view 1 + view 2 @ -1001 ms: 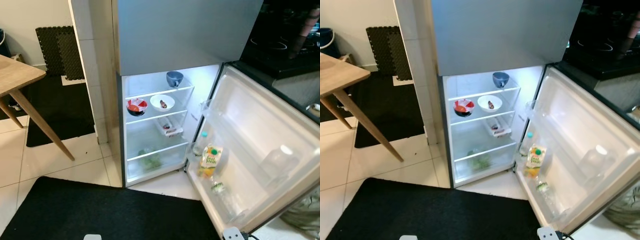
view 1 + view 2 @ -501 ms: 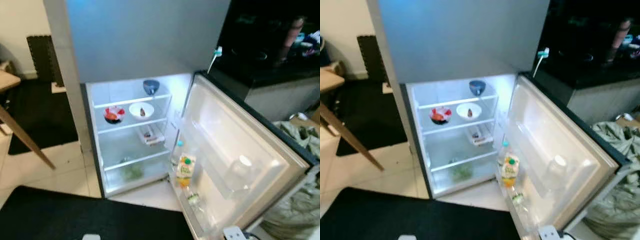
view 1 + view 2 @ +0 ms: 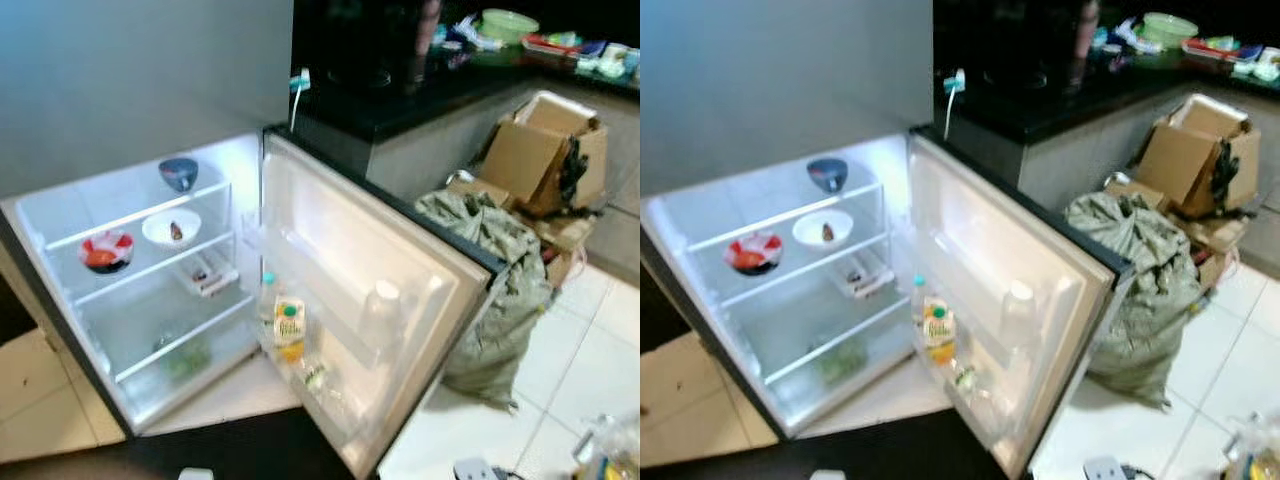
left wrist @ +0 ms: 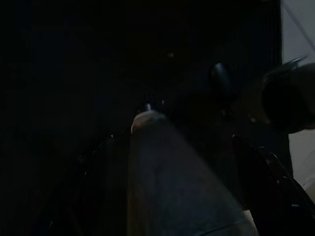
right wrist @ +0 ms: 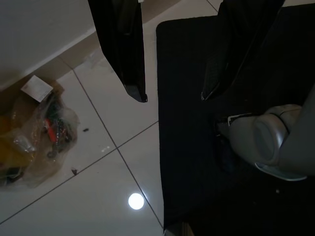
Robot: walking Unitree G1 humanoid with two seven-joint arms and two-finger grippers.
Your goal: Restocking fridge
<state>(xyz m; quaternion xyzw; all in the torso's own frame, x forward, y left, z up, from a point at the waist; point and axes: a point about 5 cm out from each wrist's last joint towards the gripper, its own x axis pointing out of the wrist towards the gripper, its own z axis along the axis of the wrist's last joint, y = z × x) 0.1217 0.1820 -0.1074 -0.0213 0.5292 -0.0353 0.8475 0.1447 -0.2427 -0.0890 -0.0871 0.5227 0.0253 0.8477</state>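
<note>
The fridge stands with its lower door swung wide open, its lit compartment showing in soft blur. On the top shelf sits a blue bowl; on the shelf below, a white bowl with something small and dark in it that cannot be made out, and beside it a dark bowl holding something red. A small packet lies on the shelf under them, its print too blurred to read, and something green shows dimly at the bottom. In the door's lower rack stand a juice carton and, just beside it, a clear bottle with a pale blue cap; a second bottle lies lower in the rack, half hidden by the rail. A pale round thing sits in the upper door rack, blurred through the plastic. Beyond the door, a dark worktop carries a green bowl and other clutter too dim to name; on the floor near it are a grey-green sack and an open cardboard box. The right gripper hangs over white tiles and the edge of a black mat, its two black fingers parted with nothing between them; a clear bag of groceries lies on the tiles nearby, partly cut off. The left wrist view is nearly black: a dull rounded shape can be made out, and whether the left gripper is open or closed cannot be told.
</note>
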